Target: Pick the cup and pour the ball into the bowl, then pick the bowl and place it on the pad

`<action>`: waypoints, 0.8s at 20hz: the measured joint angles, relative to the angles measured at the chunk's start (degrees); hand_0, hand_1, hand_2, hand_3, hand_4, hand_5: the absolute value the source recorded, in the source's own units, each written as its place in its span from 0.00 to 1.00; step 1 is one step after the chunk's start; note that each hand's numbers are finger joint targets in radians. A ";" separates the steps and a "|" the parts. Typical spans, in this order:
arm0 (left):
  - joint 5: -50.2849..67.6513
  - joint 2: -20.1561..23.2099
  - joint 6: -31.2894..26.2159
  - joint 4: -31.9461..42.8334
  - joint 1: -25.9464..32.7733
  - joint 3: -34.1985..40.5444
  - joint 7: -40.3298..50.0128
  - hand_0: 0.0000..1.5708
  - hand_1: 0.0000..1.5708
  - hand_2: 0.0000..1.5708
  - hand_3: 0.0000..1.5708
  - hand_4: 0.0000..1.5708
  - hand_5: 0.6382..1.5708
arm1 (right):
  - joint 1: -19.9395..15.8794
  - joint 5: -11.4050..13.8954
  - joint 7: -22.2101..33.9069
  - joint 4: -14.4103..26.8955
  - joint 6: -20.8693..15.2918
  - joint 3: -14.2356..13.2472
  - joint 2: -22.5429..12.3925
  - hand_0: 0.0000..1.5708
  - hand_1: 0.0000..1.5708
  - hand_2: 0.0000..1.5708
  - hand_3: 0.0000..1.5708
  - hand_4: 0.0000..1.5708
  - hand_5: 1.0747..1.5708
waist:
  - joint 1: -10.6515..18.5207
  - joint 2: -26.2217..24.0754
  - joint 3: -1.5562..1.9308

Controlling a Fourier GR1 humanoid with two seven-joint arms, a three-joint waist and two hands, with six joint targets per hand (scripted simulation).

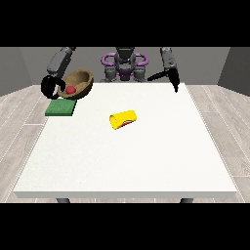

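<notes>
A brown wooden bowl (80,82) hangs tilted above the table's far left corner, with a red ball (71,90) inside it. The hand at the view's left (51,87) has its fingers curled round the bowl's left rim and carries it. Just below the bowl lies a green pad (60,108), flat on the table. A yellow cup (123,119) lies on its side near the table's middle, its mouth towards the left. The hand at the view's right (175,82) hangs above the far right edge with fingers pointing down, holding nothing.
The white table (127,161) stretches wide towards the camera. The robot's torso (124,66) stands behind the far edge.
</notes>
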 measured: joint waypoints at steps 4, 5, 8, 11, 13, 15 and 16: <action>-0.89 -0.50 2.01 0.65 -1.57 -0.20 -1.88 0.00 0.00 0.00 0.00 0.00 0.99 | 0.39 -2.05 -0.76 0.26 3.15 -2.05 -2.55 1.00 1.00 1.00 0.92 0.65 0.98 | -0.65 3.12 0.04; -1.44 -1.02 2.86 0.08 -1.97 -0.70 -2.11 0.00 0.00 0.00 0.00 0.00 0.99 | 0.71 -2.33 -1.74 0.66 4.07 -2.48 -3.15 1.00 1.00 1.00 0.87 0.66 0.98 | -0.59 4.25 0.04; -2.72 -2.19 4.05 -3.40 -3.13 -2.61 -1.30 0.00 0.00 0.00 0.00 0.00 0.99 | 0.87 -3.22 -4.70 2.73 6.66 -4.49 -6.70 1.00 1.00 1.00 0.86 0.64 0.99 | 0.88 8.37 0.09; -3.82 -2.41 5.28 -6.62 -3.57 -3.53 -0.97 0.00 0.00 0.00 0.00 0.00 0.99 | 1.62 -2.92 -8.75 4.03 8.26 -5.29 -9.04 1.00 1.00 1.00 0.22 0.65 1.00 | 1.40 11.71 0.11; -4.30 -2.59 5.86 -8.84 -3.51 -4.07 -0.89 0.00 0.00 0.00 0.00 0.00 0.99 | 1.53 -2.68 -10.85 4.75 9.31 -5.85 -11.41 1.00 1.00 1.00 0.00 0.67 0.99 | 1.63 13.99 0.14; -5.22 -2.89 6.37 -12.11 -3.36 -5.17 0.73 0.00 0.00 0.00 0.00 0.00 0.99 | 1.18 -2.50 -12.74 6.08 9.77 -6.40 -12.85 1.00 1.00 1.00 0.00 0.66 1.00 | 2.04 15.69 0.15; -5.27 -2.69 6.25 -13.58 -3.47 -5.29 1.49 0.00 0.00 0.00 0.00 0.00 0.99 | 1.09 -2.34 -13.27 6.64 10.28 -6.57 -13.96 1.00 1.00 1.00 0.00 0.66 1.00 | 2.01 16.39 0.16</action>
